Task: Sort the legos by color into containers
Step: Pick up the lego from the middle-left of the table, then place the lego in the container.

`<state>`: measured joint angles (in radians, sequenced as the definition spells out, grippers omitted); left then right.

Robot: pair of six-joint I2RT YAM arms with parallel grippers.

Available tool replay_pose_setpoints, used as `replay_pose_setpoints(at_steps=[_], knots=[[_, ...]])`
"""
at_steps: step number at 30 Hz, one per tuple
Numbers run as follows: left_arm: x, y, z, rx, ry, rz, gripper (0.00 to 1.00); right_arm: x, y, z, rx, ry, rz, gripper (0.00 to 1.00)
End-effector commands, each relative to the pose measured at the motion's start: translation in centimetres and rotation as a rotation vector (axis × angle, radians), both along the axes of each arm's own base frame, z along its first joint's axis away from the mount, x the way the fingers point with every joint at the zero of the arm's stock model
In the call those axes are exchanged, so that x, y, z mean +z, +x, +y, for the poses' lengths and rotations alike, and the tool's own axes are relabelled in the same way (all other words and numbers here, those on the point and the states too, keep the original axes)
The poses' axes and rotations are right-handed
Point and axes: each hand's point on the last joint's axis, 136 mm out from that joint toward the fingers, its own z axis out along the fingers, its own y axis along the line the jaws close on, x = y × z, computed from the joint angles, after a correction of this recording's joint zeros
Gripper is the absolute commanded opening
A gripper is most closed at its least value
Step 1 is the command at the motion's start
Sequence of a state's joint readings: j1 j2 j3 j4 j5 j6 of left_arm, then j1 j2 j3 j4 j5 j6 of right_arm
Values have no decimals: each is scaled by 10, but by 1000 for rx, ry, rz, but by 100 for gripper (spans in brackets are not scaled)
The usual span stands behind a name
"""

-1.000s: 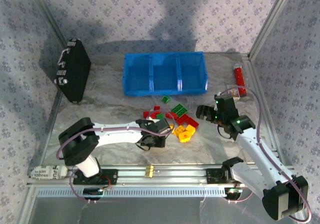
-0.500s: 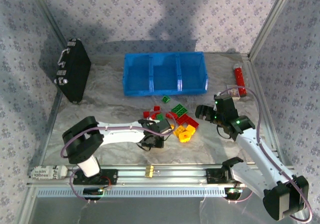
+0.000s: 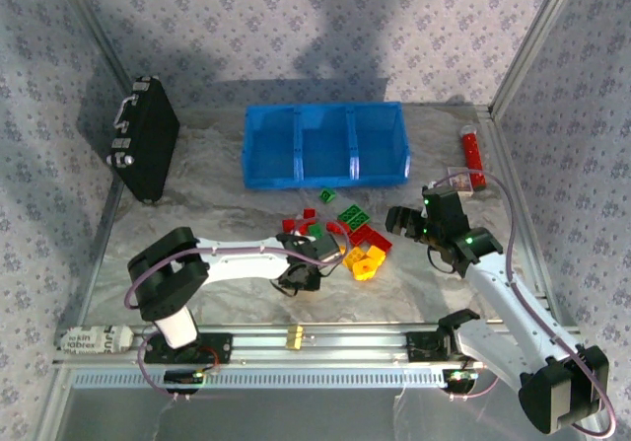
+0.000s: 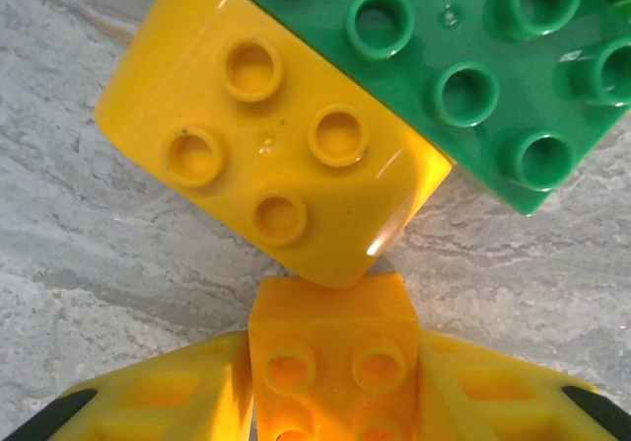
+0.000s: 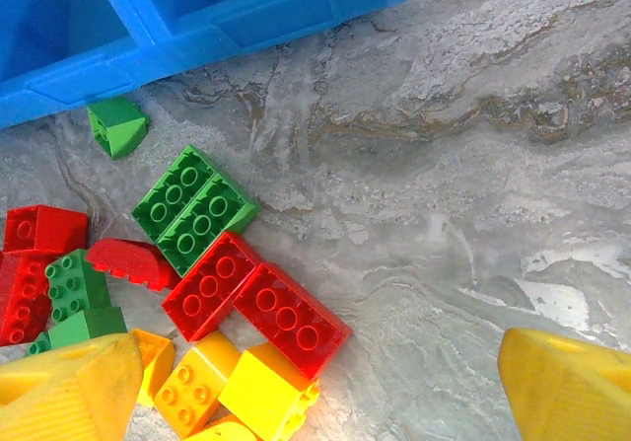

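Note:
The legos (image 3: 340, 232) lie in a loose red, green and yellow pile in front of the blue tray (image 3: 325, 145), whose three containers look empty. My left gripper (image 3: 301, 266) is down at the pile's near left edge. In its wrist view the yellow fingers (image 4: 158, 402) press both sides of a small orange lego (image 4: 330, 313), beside a larger yellow brick (image 4: 266, 155) and a green brick (image 4: 473, 66). My right gripper (image 3: 402, 220) hovers open right of the pile, above red bricks (image 5: 256, 298), green bricks (image 5: 194, 207) and yellow bricks (image 5: 232, 392).
A black hard case (image 3: 146, 150) leans at the back left. A red tube (image 3: 474, 157) and a small white box (image 3: 458, 179) sit at the right, behind my right arm. Metal frame rails border the table. Bare marbled surface (image 5: 473, 184) lies right of the pile.
My left gripper has closed in on the orange lego, and the left arm's elbow has shifted slightly right. The right arm has not moved.

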<state>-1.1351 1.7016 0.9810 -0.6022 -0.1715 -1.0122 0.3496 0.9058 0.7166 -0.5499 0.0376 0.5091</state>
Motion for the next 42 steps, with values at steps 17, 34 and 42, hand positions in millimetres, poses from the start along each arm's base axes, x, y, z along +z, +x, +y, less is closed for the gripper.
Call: replay_pose_setpoints(at_steps=[17, 34, 42], knots=[[86, 19, 8, -39, -68, -150, 25, -2, -1, -4, -21, -12, -3, 95], [184, 174, 70, 75, -150, -322, 26, -3, -2, 2, 7, -7, 22, 94], [196, 244, 85, 105, -145, -330, 27, -5, -3, 3, 21, -11, 31, 94]])
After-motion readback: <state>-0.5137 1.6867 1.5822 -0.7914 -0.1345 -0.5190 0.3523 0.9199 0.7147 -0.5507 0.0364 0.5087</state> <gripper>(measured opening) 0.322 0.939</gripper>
